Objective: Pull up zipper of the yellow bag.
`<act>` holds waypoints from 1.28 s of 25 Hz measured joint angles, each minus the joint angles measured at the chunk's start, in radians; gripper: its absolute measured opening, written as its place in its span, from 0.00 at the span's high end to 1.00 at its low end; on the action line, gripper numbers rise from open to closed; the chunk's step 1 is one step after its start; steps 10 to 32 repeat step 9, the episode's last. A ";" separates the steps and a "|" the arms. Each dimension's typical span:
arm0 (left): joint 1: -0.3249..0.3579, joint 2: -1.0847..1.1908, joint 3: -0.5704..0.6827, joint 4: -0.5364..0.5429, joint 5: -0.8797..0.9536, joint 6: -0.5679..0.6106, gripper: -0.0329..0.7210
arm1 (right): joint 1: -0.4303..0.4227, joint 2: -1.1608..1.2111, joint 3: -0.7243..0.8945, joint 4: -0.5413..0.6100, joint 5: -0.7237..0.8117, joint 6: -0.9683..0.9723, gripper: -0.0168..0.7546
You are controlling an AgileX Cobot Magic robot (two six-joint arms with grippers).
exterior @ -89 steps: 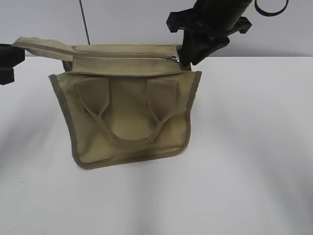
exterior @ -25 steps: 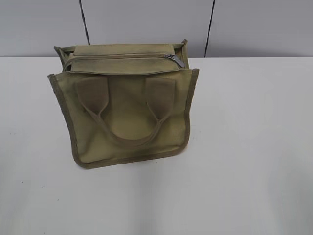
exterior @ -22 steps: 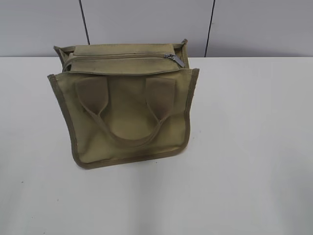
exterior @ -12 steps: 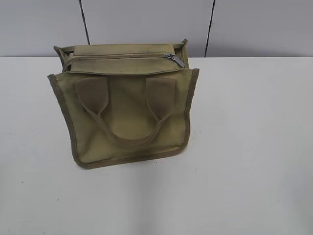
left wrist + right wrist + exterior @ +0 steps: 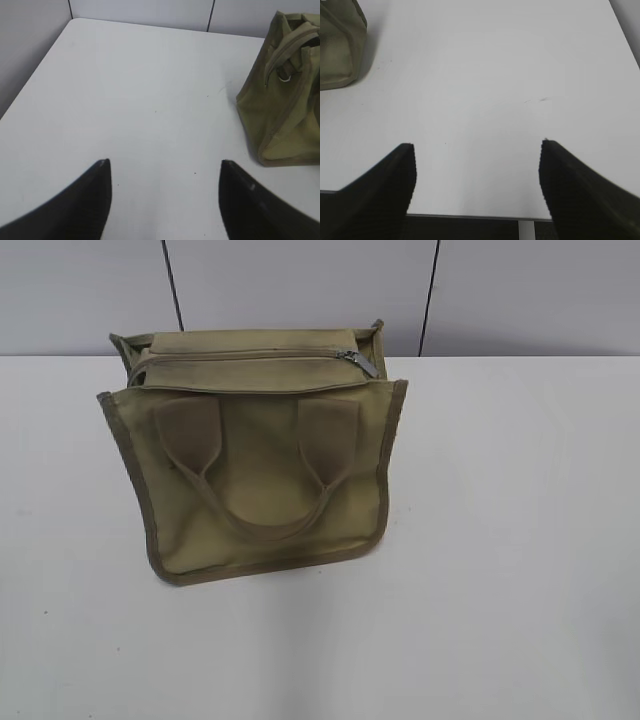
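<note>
The yellow bag [image 5: 265,455] stands on the white table, its two looped handles facing me in the exterior view. The zipper [image 5: 250,355] runs along its top strip, and the silver slider [image 5: 358,361] sits at the right end. Neither arm shows in the exterior view. My left gripper [image 5: 165,165] is open and empty over bare table, with the bag [image 5: 285,100] at its right. My right gripper [image 5: 477,145] is open and empty near the table's front edge, with a corner of the bag [image 5: 337,45] at the far upper left.
The white table [image 5: 500,540] spreads around the bag. A grey panelled wall [image 5: 500,290] stands behind it. The table's front edge [image 5: 470,216] shows under the right gripper, with dark space below.
Both arms were at the bag's top 3.6 s ago and have since left the exterior view. The stretched top strip has settled back. Nothing has moved in the last second.
</note>
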 joint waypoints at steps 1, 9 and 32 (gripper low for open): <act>0.001 0.000 0.000 0.000 0.000 0.000 0.30 | 0.000 0.000 0.000 0.000 0.000 0.000 0.22; 0.001 -0.001 0.000 0.001 0.000 0.000 0.33 | 0.000 0.000 0.000 0.000 0.000 0.000 0.22; 0.001 -0.001 0.000 0.001 0.000 0.000 0.33 | 0.000 0.000 0.000 0.000 0.000 0.000 0.22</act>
